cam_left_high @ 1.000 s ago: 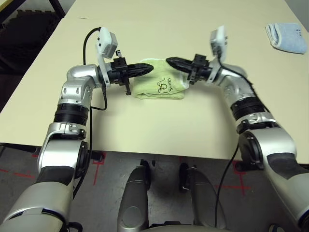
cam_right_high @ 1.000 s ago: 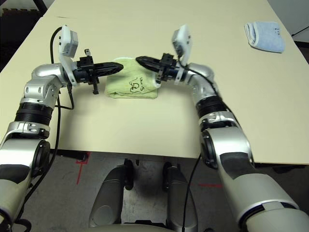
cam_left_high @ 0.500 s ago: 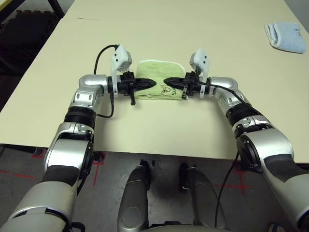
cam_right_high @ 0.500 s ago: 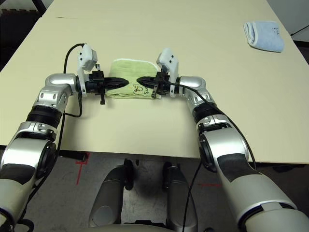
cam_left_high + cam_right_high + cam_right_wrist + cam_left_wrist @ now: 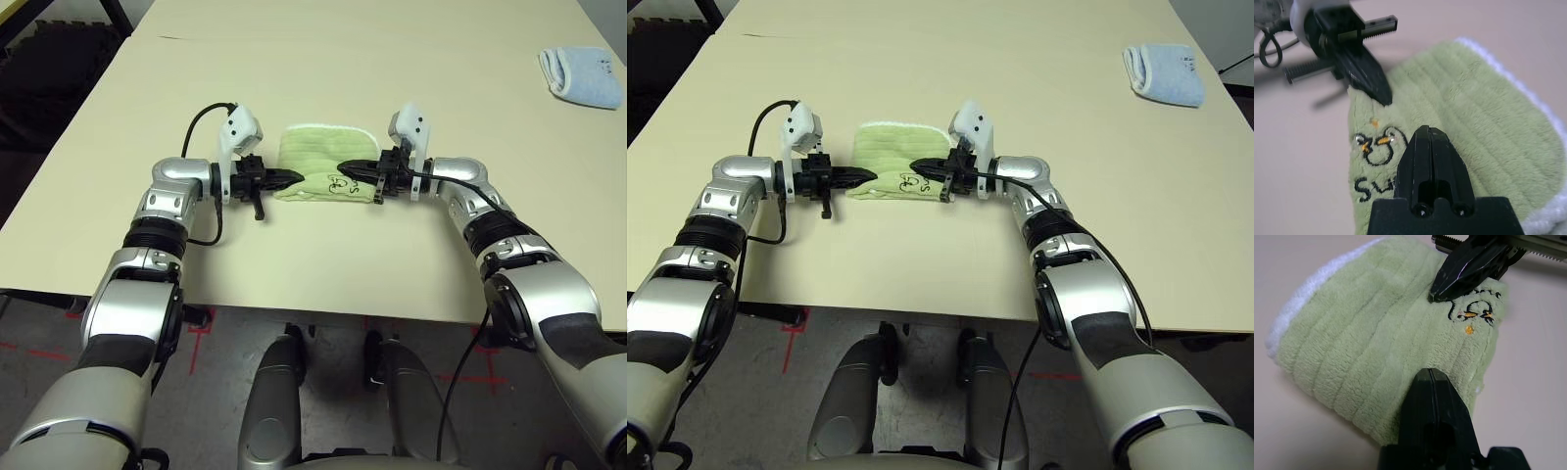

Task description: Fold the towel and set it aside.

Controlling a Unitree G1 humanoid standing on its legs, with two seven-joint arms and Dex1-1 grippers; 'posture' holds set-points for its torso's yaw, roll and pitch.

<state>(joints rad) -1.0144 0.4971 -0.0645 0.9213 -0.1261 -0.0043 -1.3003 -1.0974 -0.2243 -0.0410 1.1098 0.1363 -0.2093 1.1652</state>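
The towel [image 5: 323,164] lies folded on the table, light green with a white edge at its far side and dark embroidery [image 5: 1471,311] on its near right part. My left gripper [image 5: 293,179] is shut, its tip at the towel's left near corner, with nothing seen pinched. My right gripper [image 5: 345,172] is shut too, and its tip rests on top of the towel next to the embroidery. In the left wrist view my closed fingertips [image 5: 1431,377] lie over the cloth. In the right wrist view the closed fingertips [image 5: 1425,134] point across the towel at the left gripper [image 5: 1374,85].
A pale blue folded towel [image 5: 580,74] lies at the far right of the cream table [image 5: 294,264]. The table's near edge runs just below my elbows. A dark floor shows beyond the left edge.
Both grippers came down from above the towel onto it. Since then the left gripper has drawn back leftward to the towel's left corner. Both stayed shut.
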